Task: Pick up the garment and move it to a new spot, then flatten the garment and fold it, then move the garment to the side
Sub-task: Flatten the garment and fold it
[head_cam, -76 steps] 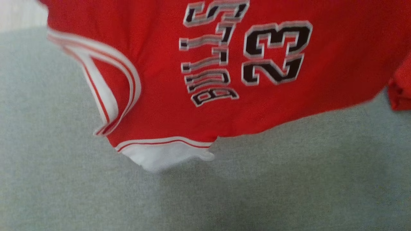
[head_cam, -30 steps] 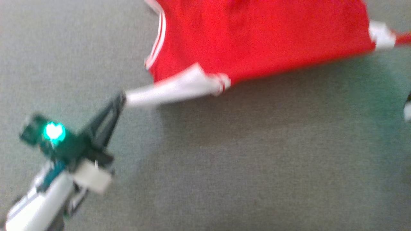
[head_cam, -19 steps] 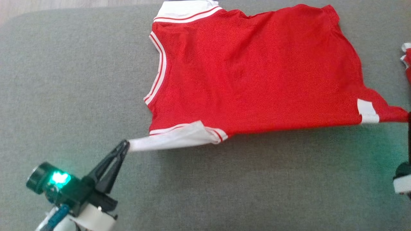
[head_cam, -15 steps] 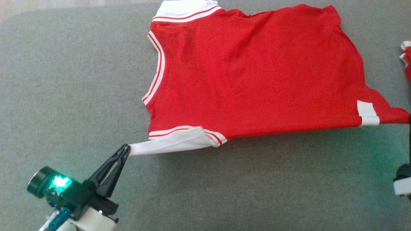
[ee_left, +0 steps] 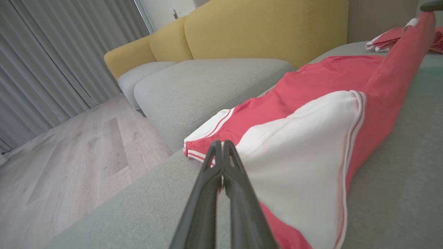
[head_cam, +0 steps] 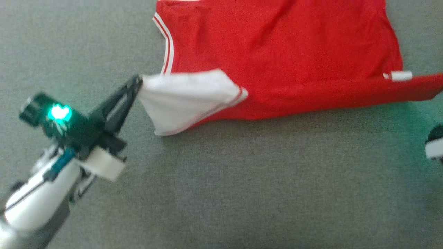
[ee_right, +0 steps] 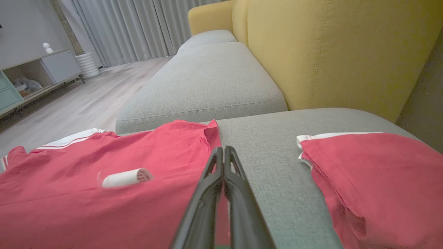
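Note:
The garment (head_cam: 277,52) is a red jersey with white trim, lying plain side up on a grey sofa cushion (head_cam: 242,190). My left gripper (head_cam: 138,81) is shut on its white shoulder corner, which hangs as a raised white flap (ee_left: 304,166) above the cushion. The near red edge runs taut to the right, where my right gripper (ee_right: 224,149) is shut on the garment's (ee_right: 104,193) hem corner; its dark tip (ee_left: 432,5) also shows in the left wrist view. A white label (head_cam: 398,75) sits near that corner. The right wrist (head_cam: 435,145) pokes in at the head view's edge.
Another red garment (ee_right: 373,173) lies folded on the cushion to the right. A yellow sofa back (ee_right: 328,52) rises behind the cushions. A second grey seat (ee_left: 207,83) adjoins, and wood floor (ee_left: 69,155) lies past the cushion's left edge. A low cabinet (ee_right: 31,76) stands across the room.
The head camera has shifted. My left gripper has lowered the white corner, which now spreads into a hanging flap, and the near edge is taut between both grippers.

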You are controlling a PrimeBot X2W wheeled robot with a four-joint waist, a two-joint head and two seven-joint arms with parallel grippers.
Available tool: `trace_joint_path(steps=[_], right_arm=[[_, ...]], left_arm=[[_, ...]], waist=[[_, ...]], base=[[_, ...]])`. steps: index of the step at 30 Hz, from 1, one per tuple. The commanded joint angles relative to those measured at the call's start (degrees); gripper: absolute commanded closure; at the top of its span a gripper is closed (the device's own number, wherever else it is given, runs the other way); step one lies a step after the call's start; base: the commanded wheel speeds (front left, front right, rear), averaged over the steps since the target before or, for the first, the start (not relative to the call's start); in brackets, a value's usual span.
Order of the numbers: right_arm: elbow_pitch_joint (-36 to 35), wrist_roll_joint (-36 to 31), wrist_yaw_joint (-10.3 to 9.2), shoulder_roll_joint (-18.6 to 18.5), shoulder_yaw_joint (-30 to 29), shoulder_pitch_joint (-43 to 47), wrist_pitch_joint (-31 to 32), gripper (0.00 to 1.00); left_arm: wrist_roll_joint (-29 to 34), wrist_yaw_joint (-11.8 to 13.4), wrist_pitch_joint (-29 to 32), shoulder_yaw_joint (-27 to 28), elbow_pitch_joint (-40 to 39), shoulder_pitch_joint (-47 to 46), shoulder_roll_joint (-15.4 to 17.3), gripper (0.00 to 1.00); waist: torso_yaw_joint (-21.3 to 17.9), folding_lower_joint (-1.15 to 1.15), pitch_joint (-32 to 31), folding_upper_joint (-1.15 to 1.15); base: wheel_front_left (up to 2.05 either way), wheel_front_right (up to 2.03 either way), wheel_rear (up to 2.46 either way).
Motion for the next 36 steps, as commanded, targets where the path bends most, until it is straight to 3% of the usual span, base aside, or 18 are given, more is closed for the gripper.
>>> trace_joint_path(steps=[1,13,14,15,16,17,22,27,31,36], right_arm=[[-0.96,-0.76,-0.04,-2.31,1.18,-2.1,0.22,1.0],[9.96,-1.96,-0.04,-4.97,7.29,-16.14,-0.06,1.0],[10.73,-2.0,-0.04,-4.95,7.75,-16.84,-0.41,0.84],[11.41,-2.08,-0.04,-4.88,8.24,-17.44,-0.87,0.16],[11.93,-2.01,-0.04,-4.69,8.66,-17.98,-1.7,0.0],[12.56,-1.8,-0.04,-4.47,8.88,-18.35,-2.46,0.0],[14.33,-0.37,-0.04,-4.09,10.78,-18.18,-6.12,0.0],[14.32,1.52,-0.04,-3.43,11.99,-16.17,-8.75,0.0],[14.44,2.57,-0.04,-2.77,12.89,-14.46,-9.68,0.0],[15.21,3.73,-0.04,-2.52,13.53,-13.21,-10.36,0.0]], left_arm=[[0.9,-0.39,-0.15,2.49,-0.19,-4.02,1.61,1.0],[6.74,-4.26,-1.37,0.72,12.03,-20.04,-2.76,1.0],[6.98,-4.03,-1.51,0.7,13.11,-20.51,-3.14,1.0],[6.94,-3.69,-1.65,0.8,14.16,-20.73,-3.6,0.88],[6.58,-3.28,-1.74,1.01,15.23,-20.63,-4.16,0.39],[6.0,-2.8,-1.83,1.32,16.14,-20.32,-4.78,0.0],[0.85,1.01,-2.41,4.55,16.81,-15.37,-8.39,0.0],[-9.47,4.32,-2.69,10.18,13.7,-4.83,-13.48,0.0],[-13.8,7.56,-2.75,12.43,11.96,2.72,-16.23,0.0],[-16.0,8.89,-2.65,12.02,12.12,8.14,-18.82,0.0]], waist=[[-0.06,-0.01,1.68,0.0],[0.23,-0.01,6.67,0.0],[0.21,-0.01,6.79,0.0],[0.17,-0.01,6.85,0.0],[0.14,-0.01,6.82,0.0],[0.13,-0.01,6.71,0.0],[0.19,-0.01,5.09,0.0],[-0.01,-0.01,3.17,0.0],[-0.41,-0.01,2.08,0.0],[-0.77,-0.01,1.11,0.0]], base=[[0.0,0.0,0.0],[0.0,0.0,0.0],[0.0,0.0,0.0],[0.0,0.0,0.0],[0.0,0.0,0.0],[0.0,0.0,0.0],[0.0,0.0,0.0],[0.0,0.0,0.0],[0.0,0.0,0.0],[0.0,0.0,0.0]])
